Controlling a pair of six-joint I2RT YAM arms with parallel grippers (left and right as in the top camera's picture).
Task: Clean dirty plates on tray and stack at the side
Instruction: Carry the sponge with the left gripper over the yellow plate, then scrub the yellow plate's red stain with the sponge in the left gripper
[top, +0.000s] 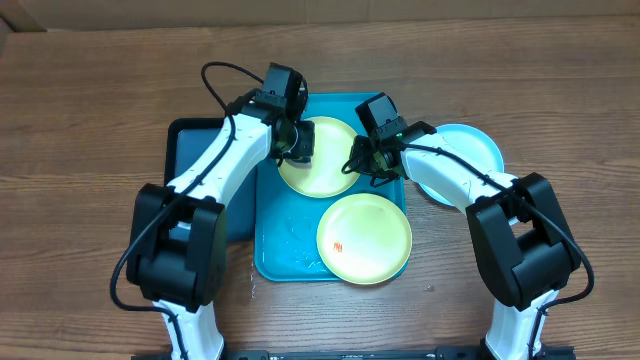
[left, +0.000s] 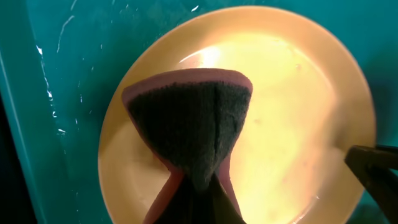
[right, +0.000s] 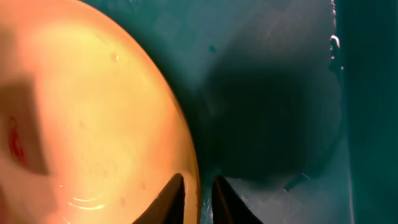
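**Plate might skate if that rim hold is loose**

Left end effector (top: 296, 142) is clamped on the sponge (left: 186, 118), over the yellow-green plate (top: 325, 172) at the tray's (top: 275, 240) 12 o'clock. Right end effector (right: 199, 196) is narrow, with its tips either side of that plate's 3 o'clock rim. Can't tell if it's really pinching. If it isn't, scrubbing probably shoves the plate around the wet-looking tray.

The second yellow-green plate (top: 364, 238) overhangs the 5 o'clock corner, so a bump might tip it off. The light blue plate (top: 468, 150) sits on the tabletop (top: 90, 90) at 2 o'clock, partly under the arm. The sponge hides any dirt beneath it.
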